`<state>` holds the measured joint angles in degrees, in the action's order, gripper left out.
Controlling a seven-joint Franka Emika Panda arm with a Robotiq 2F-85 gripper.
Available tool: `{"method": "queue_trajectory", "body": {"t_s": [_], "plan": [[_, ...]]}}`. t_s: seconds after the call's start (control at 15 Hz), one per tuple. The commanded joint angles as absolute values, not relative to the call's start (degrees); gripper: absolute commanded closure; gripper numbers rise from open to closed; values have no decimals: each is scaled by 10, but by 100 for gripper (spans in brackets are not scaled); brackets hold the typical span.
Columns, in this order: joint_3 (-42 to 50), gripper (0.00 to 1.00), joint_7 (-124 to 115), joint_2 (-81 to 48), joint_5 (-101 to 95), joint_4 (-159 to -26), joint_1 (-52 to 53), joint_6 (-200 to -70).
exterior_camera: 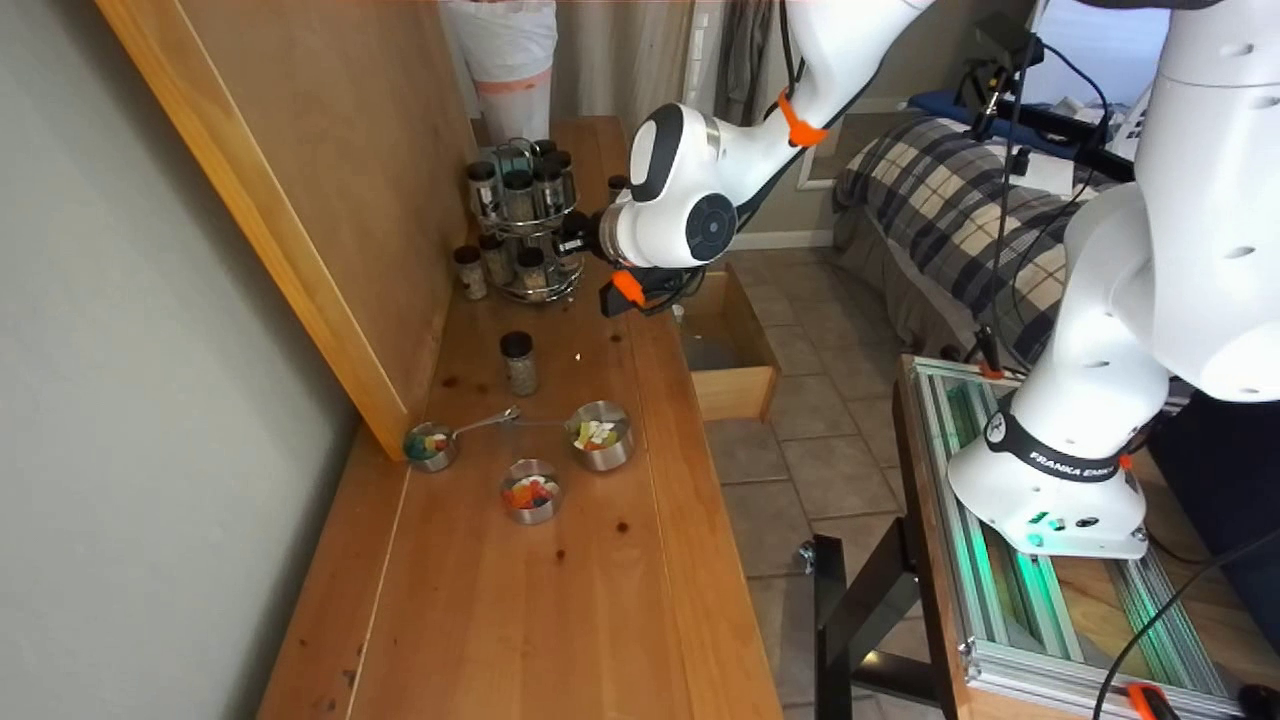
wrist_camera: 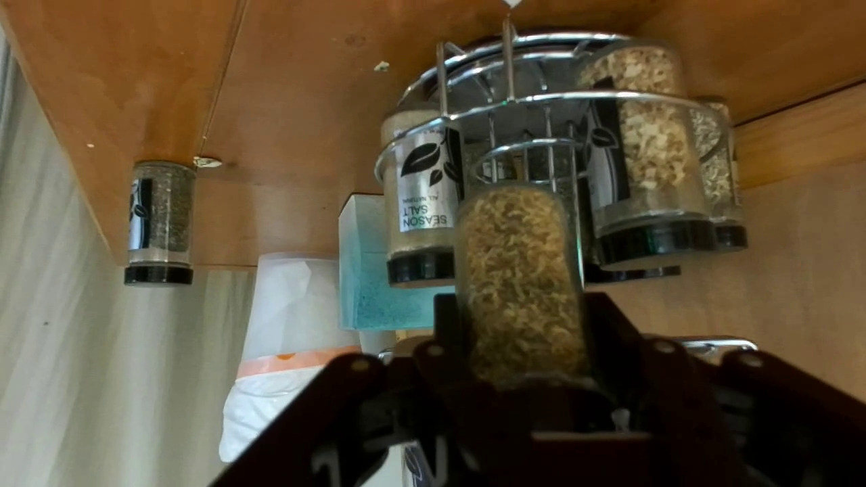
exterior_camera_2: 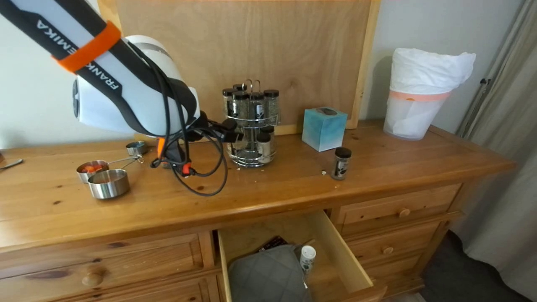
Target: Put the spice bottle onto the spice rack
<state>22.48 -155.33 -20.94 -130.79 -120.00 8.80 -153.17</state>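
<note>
Gripper [wrist_camera: 522,318] is holding the spice bottle [wrist_camera: 519,264] at the spice rack [exterior_camera_2: 251,161]
Fingers [wrist_camera: 446,316] are clasping the glass from both sides

The spice bottle [wrist_camera: 522,270] sits in the pincer [wrist_camera: 522,318], before the spice rack [wrist_camera: 541,99]

In an exterior view you can read "FRANKA EMIK" on the black band [exterior_camera: 1060,465] around the robot base [exterior_camera: 1065,515]. In an exterior view the robot arm [exterior_camera_2: 113,84] shows you "FRANK" and "EMIKA", parted by an orange strap [exterior_camera_2: 89,49]. Your wrist view gives "SEASON SALT", upside down, on a salt jar [wrist_camera: 425,182] in the spice rack [wrist_camera: 541,97], with a smaller "ALL NATUR…" line and a leaf sign. You find a leaf sign on the right-hand jar [wrist_camera: 646,145] too.
</note>
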Motion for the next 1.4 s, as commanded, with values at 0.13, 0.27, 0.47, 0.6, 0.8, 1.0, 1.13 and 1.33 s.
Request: {"method": "queue_trajectory", "body": {"t_s": [0.13, 0.27, 0.47, 0.6, 0.8, 1.0, 1.13, 1.33], "plan": [[212, 77, -1590, -257, -1328, -1161, 55, -1570], [208, 77, -1593, -265, -1330, -1154, 48, -1571], [195, 77, -1593, -262, -1332, -1147, 36, -1571], [180, 77, -1593, -259, -1334, -1144, 22, -1571], [151, 77, -1593, -264, -1337, -1130, -4, -1573], [136, 77, -1593, -274, -1337, -1121, -20, -1583], [135, 77, -1586, -280, -1331, -1116, -25, -1591], [137, 77, -1571, -290, -1318, -1108, -32, -1607]]}}
